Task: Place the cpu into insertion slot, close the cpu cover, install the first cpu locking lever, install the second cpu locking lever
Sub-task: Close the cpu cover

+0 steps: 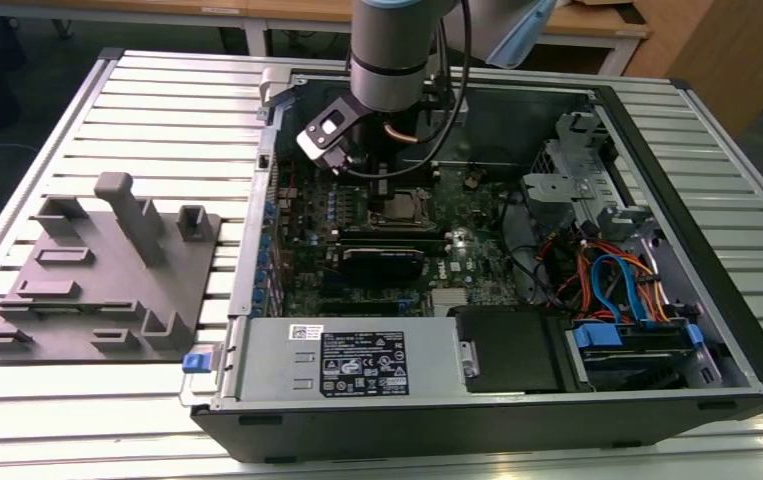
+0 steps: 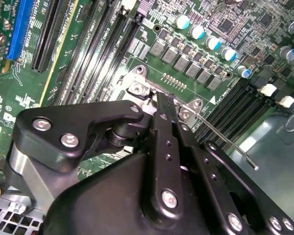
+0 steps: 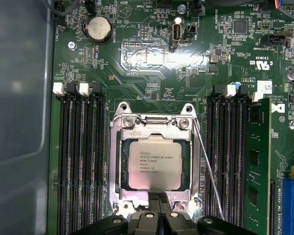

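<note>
Black fingers (image 2: pixel 162 128) of the gripper (image 3: pixel 159 209) are pressed together with nothing seen between them. In both wrist views their joint tip rests on the near edge of the cover (image 3: pixel 154 129), at the middle of that side. A shut pair makes one narrow, stiff point, which I judge suits pushing a thin plate flat better than spread fingers would.

The cover lies down over the slot (image 3: pixel 112 161), and its square cut-out frames the cpu (image 3: pixel 153 164). The cpu sits flat and square inside with its grey top showing through, so seating and closing look done.

Just beside the cover, one lever (image 3: pixel 208 171) is a thin wire slanting away from the slot across the memory slots (image 3: pixel 228 161). Its free end looks raised and unhooked. That fits a cover not yet locked, and the tip bearing on the plate would keep it down while the wire is loose. Whether the lever on the opposite side is latched, I cannot tell.

Farther out, the green board (image 3: pixel 152 73) lies flat in the open case (image 1: pixel 701 250), which lets the arm reach it straight from above in the exterior view. A grey fixture block (image 1: pixel 101 270) sits well apart on the slatted table (image 1: pixel 88 420), at the exterior view's left
</note>
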Tool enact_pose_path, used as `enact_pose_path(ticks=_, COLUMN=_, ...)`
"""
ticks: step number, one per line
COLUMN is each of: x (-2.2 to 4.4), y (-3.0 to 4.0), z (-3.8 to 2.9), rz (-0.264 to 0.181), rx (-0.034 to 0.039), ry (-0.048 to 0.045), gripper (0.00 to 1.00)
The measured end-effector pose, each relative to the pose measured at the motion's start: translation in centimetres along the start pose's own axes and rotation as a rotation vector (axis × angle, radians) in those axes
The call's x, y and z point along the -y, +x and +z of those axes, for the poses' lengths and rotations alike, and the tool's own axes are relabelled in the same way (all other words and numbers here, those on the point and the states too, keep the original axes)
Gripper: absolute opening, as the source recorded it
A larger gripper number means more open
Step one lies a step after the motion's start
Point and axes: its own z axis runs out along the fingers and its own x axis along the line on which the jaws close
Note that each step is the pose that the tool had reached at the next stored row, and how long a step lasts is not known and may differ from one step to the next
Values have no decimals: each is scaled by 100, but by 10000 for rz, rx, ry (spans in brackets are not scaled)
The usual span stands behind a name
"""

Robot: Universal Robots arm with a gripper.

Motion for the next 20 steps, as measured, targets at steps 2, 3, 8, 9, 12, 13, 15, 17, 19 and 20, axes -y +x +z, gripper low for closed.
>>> enact_pose_path(ticks=2, x=0, y=0, z=1, rz=-5, rx=-2, ry=0, gripper=10)
enact_pose_path(ticks=3, x=0, y=0, z=1, rz=-7, rx=-1, ry=2, gripper=10)
enact_pose_path(ticks=8, x=3, y=-1, z=8, rz=-22, rx=-14, ry=2, gripper=10)
enact_pose_path(ticks=9, x=5, y=0, z=8, rz=-23, rx=-23, ry=1, gripper=10)
enact_pose_path(ticks=12, x=7, y=0, z=7, rz=-29, rx=-39, ry=-2, gripper=10)
enact_pose_path(ticks=13, x=7, y=0, z=4, rz=-30, rx=-41, ry=-3, gripper=10)
enact_pose_path(ticks=15, x=8, y=0, z=-6, rz=-33, rx=-40, ry=0, gripper=10)
enact_pose_path(ticks=17, x=7, y=0, z=-30, rz=-33, rx=-38, ry=-1, gripper=10)
enact_pose_path(ticks=19, x=8, y=0, z=-64, rz=-34, rx=-47, ry=-1, gripper=10)
enact_pose_path(ticks=20, x=7, y=0, z=-80, rz=-36, rx=-56, ry=-1, gripper=10)
